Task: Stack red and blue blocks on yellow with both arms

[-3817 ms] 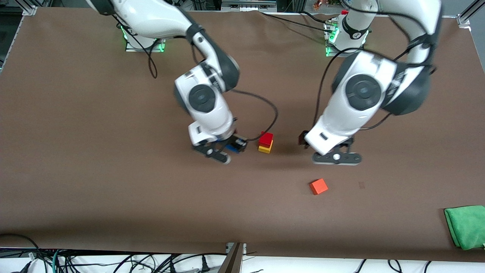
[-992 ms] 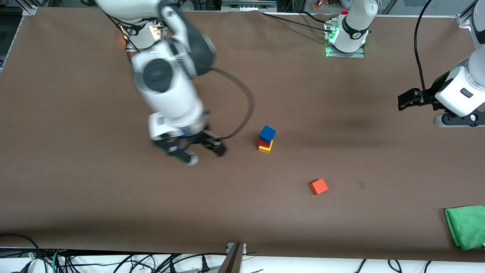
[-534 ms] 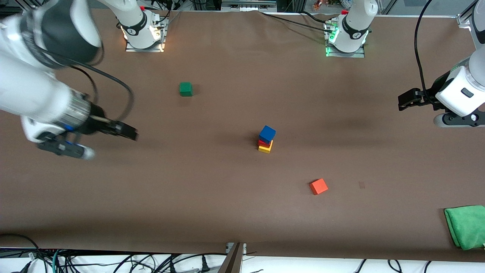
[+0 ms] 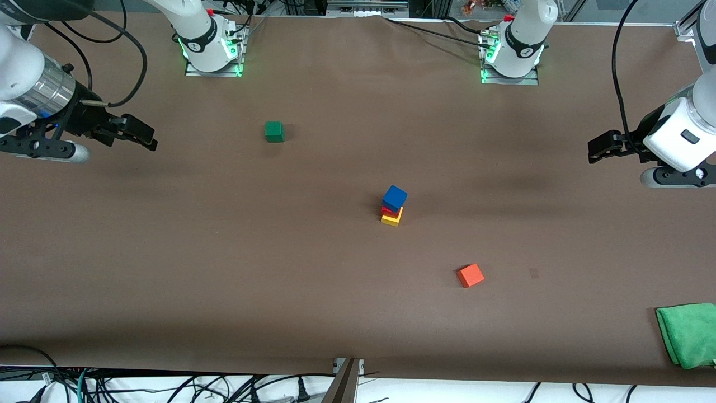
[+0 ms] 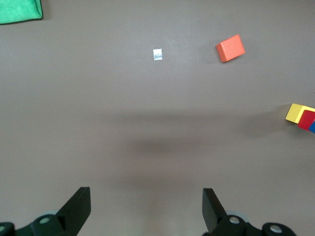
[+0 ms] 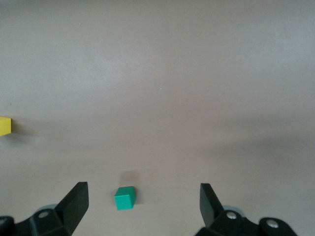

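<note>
The blue cube (image 4: 395, 197) sits on the red cube (image 4: 386, 211), which sits on the yellow cube (image 4: 391, 219), in a slightly twisted stack at the table's middle. The left wrist view shows the stack at its edge: yellow (image 5: 294, 112), red (image 5: 307, 119). Of the stack, the right wrist view shows only the yellow cube's edge (image 6: 4, 126). My right gripper (image 4: 137, 131) is open and empty over the right arm's end of the table (image 6: 142, 209). My left gripper (image 4: 601, 150) is open and empty over the left arm's end (image 5: 145, 211).
A dark green cube (image 4: 274, 131) lies toward the right arm's base and also shows in the right wrist view (image 6: 124, 198). An orange cube (image 4: 470, 275) lies nearer the front camera than the stack (image 5: 230, 48). A green cloth (image 4: 688, 334) lies at the front corner.
The blue cube now rests on the red one. My right arm has swung away from the stack to its end of the table, uncovering the green cube. The left arm has risen and moved toward its own end.
</note>
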Motion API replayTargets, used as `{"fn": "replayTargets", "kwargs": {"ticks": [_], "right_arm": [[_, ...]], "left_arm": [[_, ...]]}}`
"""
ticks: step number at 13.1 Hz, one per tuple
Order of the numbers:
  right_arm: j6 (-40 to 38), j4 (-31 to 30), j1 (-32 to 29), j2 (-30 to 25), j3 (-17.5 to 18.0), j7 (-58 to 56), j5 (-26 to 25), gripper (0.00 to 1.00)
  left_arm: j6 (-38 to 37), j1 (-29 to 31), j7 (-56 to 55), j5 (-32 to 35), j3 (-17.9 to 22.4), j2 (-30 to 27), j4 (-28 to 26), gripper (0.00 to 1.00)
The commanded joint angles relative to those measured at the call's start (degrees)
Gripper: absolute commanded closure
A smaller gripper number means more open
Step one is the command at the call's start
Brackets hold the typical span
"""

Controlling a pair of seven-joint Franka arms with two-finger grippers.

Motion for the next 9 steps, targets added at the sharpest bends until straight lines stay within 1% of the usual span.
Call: {"fn": "replayTargets", "kwargs": {"ticks": [1, 3, 6, 9], "right_arm": [[1.37, -1.65, 0.6, -1.2, -1.58, -4.97, -1.16, 0.0], [0.93, -1.12, 0.69, -0.94, -1.4, -7.95, -3.53, 0.0], [0.75, 0.11, 0.51, -0.41, -1.58, -11.3, -3.36, 0.0], [0.23, 0.64, 0.51, -0.49, -1.58, -12.1, -3.36, 0.0]], "left_arm": [[-0.12, 0.26, 0.73, -0.59, -0.05, 0.13, 0.82, 0.0], [-0.12, 0.26, 0.73, -0.59, -0.05, 0.13, 0.82, 0.0], [-0.12, 0.35, 0.73, -0.59, -0.05, 0.13, 0.82, 0.0], [-0.12, 0.35, 0.73, -0.68, -0.05, 0.13, 0.91, 0.0]]}}
